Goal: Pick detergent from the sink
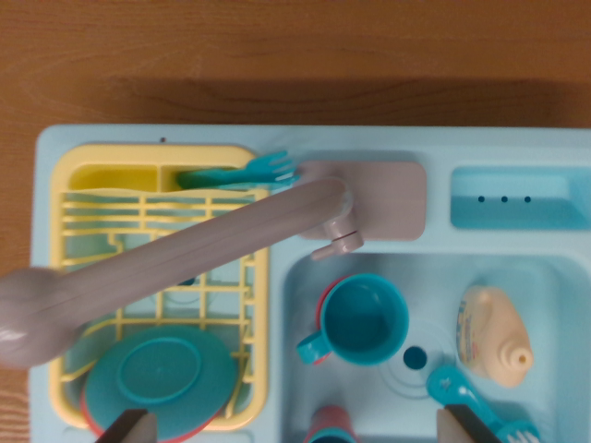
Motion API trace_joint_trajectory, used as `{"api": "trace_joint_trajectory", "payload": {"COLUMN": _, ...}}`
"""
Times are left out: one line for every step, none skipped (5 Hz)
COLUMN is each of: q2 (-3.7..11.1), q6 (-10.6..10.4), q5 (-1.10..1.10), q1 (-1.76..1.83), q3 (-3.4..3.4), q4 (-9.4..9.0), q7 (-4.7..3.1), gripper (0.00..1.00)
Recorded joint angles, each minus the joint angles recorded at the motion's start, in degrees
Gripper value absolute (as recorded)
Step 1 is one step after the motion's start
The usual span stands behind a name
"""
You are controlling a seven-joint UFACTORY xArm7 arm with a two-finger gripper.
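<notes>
Detergent bottle [494,336] lies in right part of sink basin [434,277], cap toward the near edge, just beyond the right fingertip; gripper [294,426] wide, empty.

the detergent bottle [494,335] lies open from above in the sink [295,277]; a teal cup [363,320] sits near its left, a teal brush [471,397] just below it.
</notes>
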Motion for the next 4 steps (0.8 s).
{"api": "trace_joint_trajectory", "payload": {"q2": 0.60, "q6": -2.1, "q5": 0.25, "q1": -0.46, "q3": -0.45, "q4": -1.59, "q7": -1.29, "gripper": 0.00}}
{"api": "trace_joint_trajectory", "payload": {"q2": 0.60, "q6": -2.1, "q5": 0.25, "q1": -0.46, "q3": -0.45, "q4": -1.59, "q7": -1.29, "gripper": 0.00}}
{"api": "trace_joint_trajectory", "payload": {"q2": 1.22, "q6": -4.3, "q5": 0.52, "q1": -0.94, "q3": -0.93, "q4": -3.26, "q7": -2.65, "gripper": 0.00}}
{"api": "trace_joint_trajectory", "payload": {"q2": 1.22, "q6": -4.3, "q5": 0.52, "q1": -0.94, "q3": -0.93, "q4": -3.26, "q7": -2.65, "gripper": 0.00}}
